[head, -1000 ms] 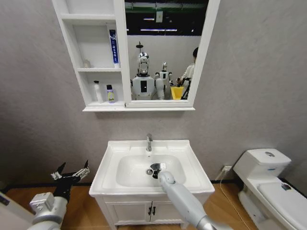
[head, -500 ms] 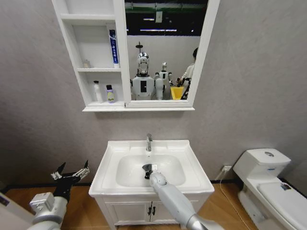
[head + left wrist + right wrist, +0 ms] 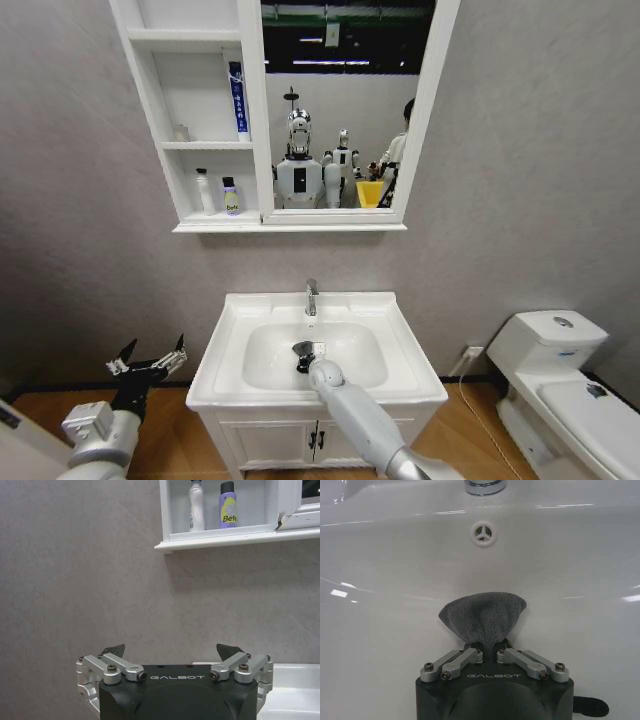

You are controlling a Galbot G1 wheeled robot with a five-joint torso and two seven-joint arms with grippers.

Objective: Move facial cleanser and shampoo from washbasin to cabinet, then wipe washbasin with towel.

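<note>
Left end effector (image 3: pixel 150 366): lower left of the head frame, beside the washbasin's left edge, off the floor, fingers spread wide, nothing between them. In the left wrist view the left end effector (image 3: pixel 170 652) faces the grey wall, fingers apart.

Right end effector (image 3: pixel 306 354): centre of the head frame, arm rising from the bottom edge into the bowl of the washbasin (image 3: pixel 232 352). In the right wrist view its fingers are clenched on the towel (image 3: pixel 482 616), dark grey cloth fanned out ahead of the tips and pressed against the white bowl. Round overflow opening (image 3: pixel 483 532) and the faucet (image 3: pixel 485 486) base beyond the cloth.

Faucet (image 3: pixel 311 297) at the back rim of the basin, upright.

Farther, upper left of the head frame: cabinet (image 3: pixel 150 120). Lowest shelf holds a white bottle (image 3: pixel 204 192) and a purple bottle (image 3: pixel 231 197), side by side, upright. Blue tube (image 3: pixel 237 97) one shelf higher, against the mirror frame.
</note>
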